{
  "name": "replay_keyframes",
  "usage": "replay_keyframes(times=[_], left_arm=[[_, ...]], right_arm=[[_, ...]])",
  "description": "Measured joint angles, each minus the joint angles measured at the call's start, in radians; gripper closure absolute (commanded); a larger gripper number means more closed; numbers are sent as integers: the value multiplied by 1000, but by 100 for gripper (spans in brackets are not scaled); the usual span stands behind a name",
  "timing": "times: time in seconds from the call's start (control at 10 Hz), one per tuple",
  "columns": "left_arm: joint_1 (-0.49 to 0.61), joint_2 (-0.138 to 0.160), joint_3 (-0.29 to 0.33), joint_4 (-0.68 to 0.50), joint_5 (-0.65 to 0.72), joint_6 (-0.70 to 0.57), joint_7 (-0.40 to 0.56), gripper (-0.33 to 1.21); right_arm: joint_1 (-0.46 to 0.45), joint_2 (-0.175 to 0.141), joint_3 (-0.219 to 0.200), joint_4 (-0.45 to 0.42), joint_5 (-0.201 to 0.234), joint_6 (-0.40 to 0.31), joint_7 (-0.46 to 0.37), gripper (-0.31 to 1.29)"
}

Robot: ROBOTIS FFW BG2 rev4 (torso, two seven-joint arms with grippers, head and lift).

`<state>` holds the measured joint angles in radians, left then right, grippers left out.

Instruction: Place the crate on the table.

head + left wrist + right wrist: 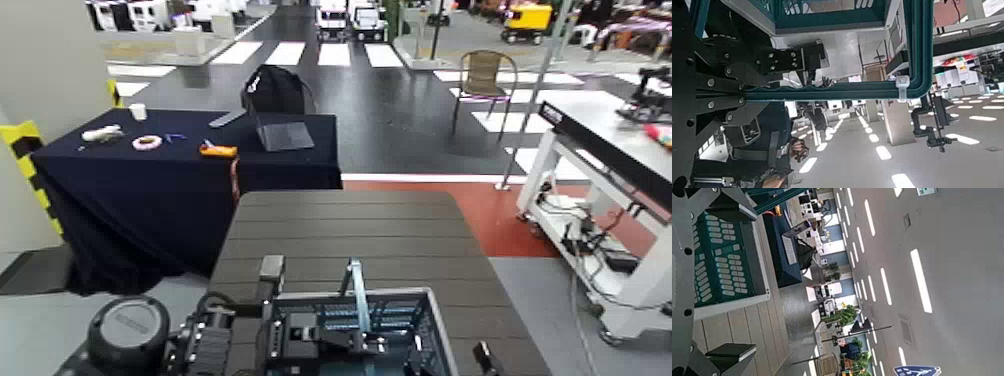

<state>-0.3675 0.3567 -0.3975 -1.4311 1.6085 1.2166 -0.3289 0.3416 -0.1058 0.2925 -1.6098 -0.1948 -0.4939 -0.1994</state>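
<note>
The blue-grey lattice crate (385,330) is at the near end of the dark brown slatted table (350,225), its teal handle (355,290) standing up. Whether it rests on the slats or hangs just above them I cannot tell. My left gripper (272,300) is at the crate's left side; in the left wrist view it (742,92) is closed on a teal bar of the crate (836,88). My right gripper (478,360) is at the crate's right side; in the right wrist view it (725,278) is open, with the fingers (731,352) straddling the lattice wall (719,254) above the slats (750,337).
A navy-draped table (150,200) with a laptop (283,135), a tape roll and an orange tool stands beyond on the left. A white-framed workbench (600,150) with cables stands on the right. A chair (487,80) is farther back, and a yellow-black pillar guard (22,140) is at the far left.
</note>
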Motion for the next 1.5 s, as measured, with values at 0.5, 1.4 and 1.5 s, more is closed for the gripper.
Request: replay_keyframes(times=[0.5, 1.4, 1.5], left_arm=[[-154, -43, -109, 156, -162, -61, -207, 120], [-349, -155, -198, 476, -440, -183, -449, 120], [-364, -163, -201, 498, -452, -197, -459, 120]], right_arm=[[-6, -1, 9, 5, -5, -1, 0, 13], [-12, -2, 17, 9, -9, -6, 0, 13], [-12, -2, 17, 9, -10, -7, 0, 13]])
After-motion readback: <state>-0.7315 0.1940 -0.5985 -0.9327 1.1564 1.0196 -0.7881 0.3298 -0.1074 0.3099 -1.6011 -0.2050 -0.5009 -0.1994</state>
